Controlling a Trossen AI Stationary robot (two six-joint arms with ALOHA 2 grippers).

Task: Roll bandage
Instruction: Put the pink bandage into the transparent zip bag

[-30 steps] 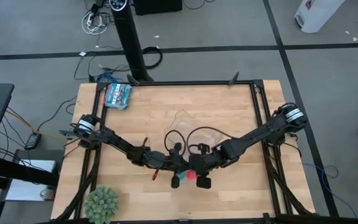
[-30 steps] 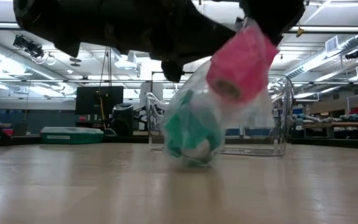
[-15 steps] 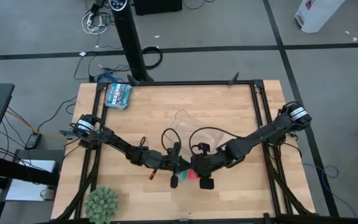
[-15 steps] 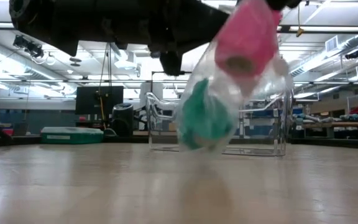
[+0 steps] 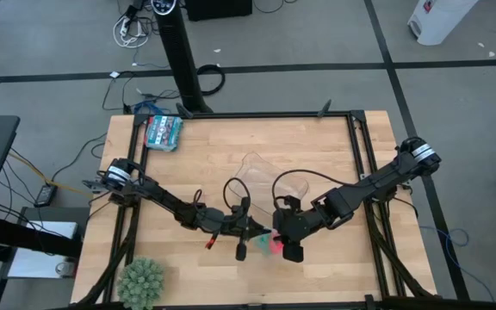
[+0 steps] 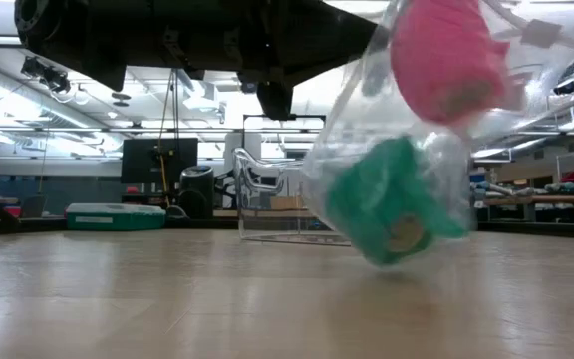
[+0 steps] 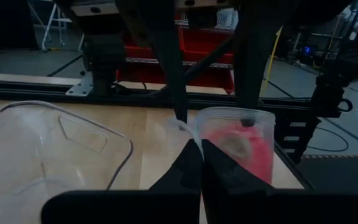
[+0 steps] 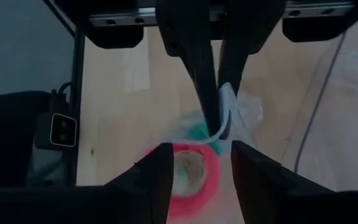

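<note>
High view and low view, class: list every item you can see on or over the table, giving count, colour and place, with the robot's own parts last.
bandage: one, pink-red roll, in the bag, above the teal roll.
teal roll: one, low in the bag.
plastic bag: one, clear, hanging over the table's front middle.
clear container: one, table centre.
box: one, teal, rear left corner.
spiky ball: one, green, front left corner.
left gripper: shut on the bag's edge.
right gripper: open, above the bandage.
</note>
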